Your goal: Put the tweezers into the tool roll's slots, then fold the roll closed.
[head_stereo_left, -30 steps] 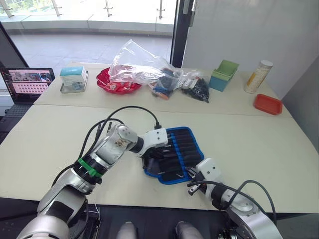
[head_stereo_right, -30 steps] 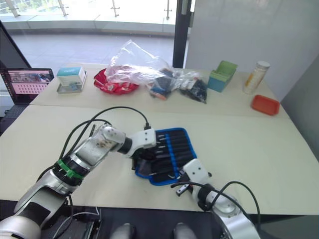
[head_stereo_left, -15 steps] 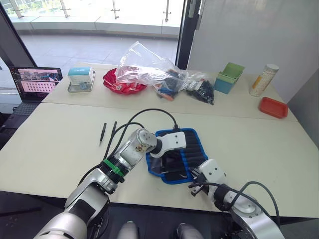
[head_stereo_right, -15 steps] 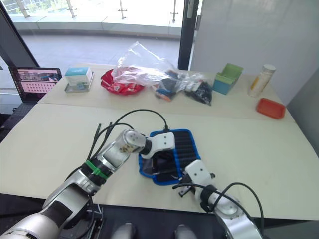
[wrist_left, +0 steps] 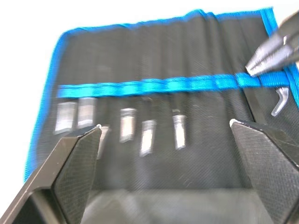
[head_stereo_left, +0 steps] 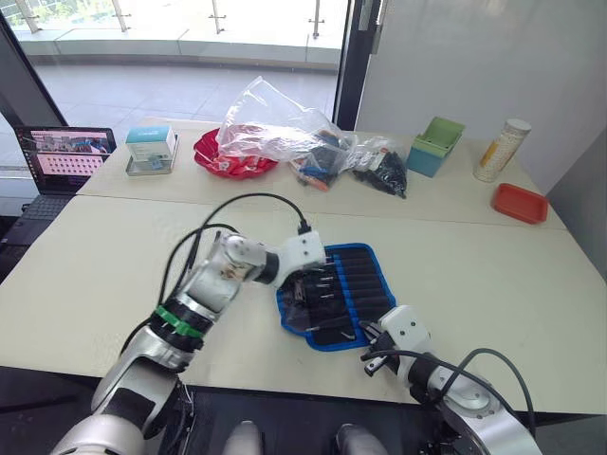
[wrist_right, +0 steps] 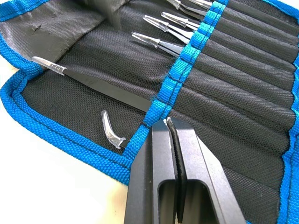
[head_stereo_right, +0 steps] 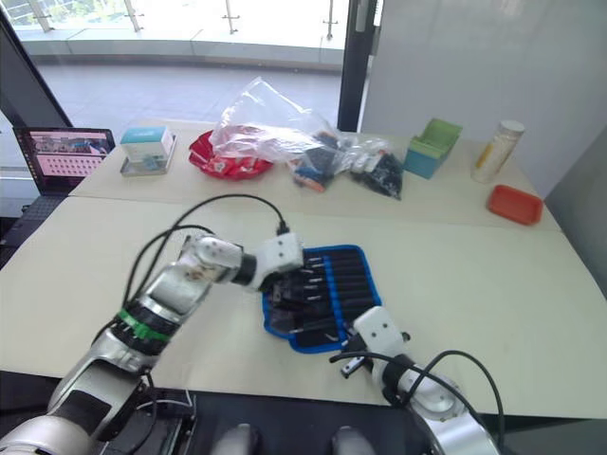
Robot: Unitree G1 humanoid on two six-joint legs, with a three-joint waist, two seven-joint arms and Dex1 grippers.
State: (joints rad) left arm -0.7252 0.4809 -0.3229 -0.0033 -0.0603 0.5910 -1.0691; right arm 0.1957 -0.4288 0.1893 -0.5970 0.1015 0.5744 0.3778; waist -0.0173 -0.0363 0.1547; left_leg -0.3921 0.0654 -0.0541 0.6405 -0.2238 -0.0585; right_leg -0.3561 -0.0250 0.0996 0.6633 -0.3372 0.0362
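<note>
Lying open on the near tabletop (head_stereo_left: 493,275), the roll (head_stereo_left: 358,281) shows its black inner face and blue edging in the left eye view. The left pincer (head_stereo_left: 305,282) hangs over the roll's left part, and the right pincer (head_stereo_left: 372,334) sits at its near right corner. On the far tabletop are a laptop (head_stereo_left: 64,156), a small box (head_stereo_left: 150,148), a red bowl (head_stereo_left: 228,163) under a clear bag (head_stereo_left: 270,121), a green bin (head_stereo_left: 436,145), a bottle (head_stereo_left: 501,149) and a red tray (head_stereo_left: 520,202).

From the left wrist, the left pincer (wrist_left: 166,133) has its fingers (wrist_left: 77,158) spread wide apart above the roll (wrist_left: 159,51). Silvery tweezers (wrist_left: 180,130) ends stand in a row below the blue band across the slots (wrist_left: 187,56), and the right pincer's (wrist_left: 271,53) tip touches that band.

From the right wrist, the right pincer (wrist_right: 168,123) is pressed together, its tip on the blue band of the roll (wrist_right: 247,79) beside one long tweezers (wrist_right: 98,86) tucked under the band. Further tweezers poke out of slots (wrist_right: 243,56) farther along, and a curved clear tip (wrist_right: 110,130) lies near the roll's edge.
</note>
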